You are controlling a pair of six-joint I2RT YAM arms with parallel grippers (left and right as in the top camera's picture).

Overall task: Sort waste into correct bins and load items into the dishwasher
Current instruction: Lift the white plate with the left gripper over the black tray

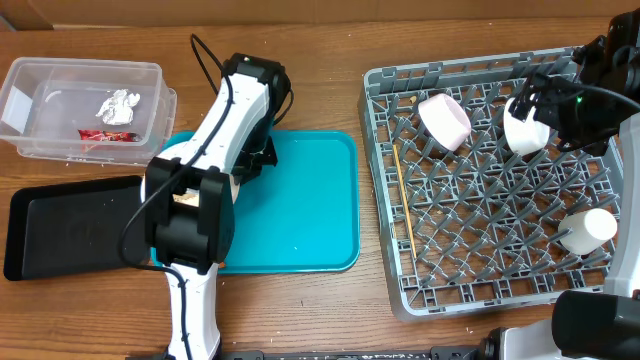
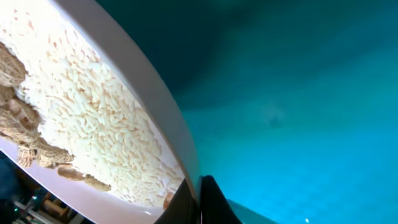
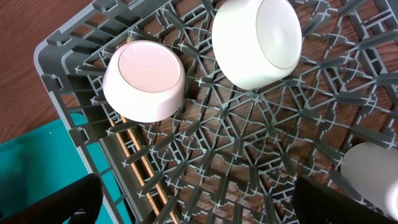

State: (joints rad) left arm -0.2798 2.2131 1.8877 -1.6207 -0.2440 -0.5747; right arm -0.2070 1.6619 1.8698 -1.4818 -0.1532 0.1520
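Note:
My left gripper [image 2: 200,200] is shut on the rim of a white plate [image 2: 93,118] that holds rice and brown food scraps, tilted over the teal tray [image 2: 298,124]. In the overhead view the plate [image 1: 186,199] only peeks out under the left wrist at the tray's left edge. My right gripper [image 3: 199,202] is open and empty above the grey dishwasher rack [image 3: 261,143]. The rack [image 1: 480,290] holds a pink bowl [image 3: 143,81], a white bowl [image 3: 258,40], a white cup [image 3: 373,174] and two wooden chopsticks [image 3: 140,162]. In the overhead view the right gripper [image 1: 543,105] is by the white bowl [image 1: 525,132].
A clear plastic container [image 1: 85,110] with crumpled foil and a red wrapper stands at the back left. A black bin [image 1: 70,225] lies left of the teal tray [image 1: 310,215]. The left arm arches over the tray's left part.

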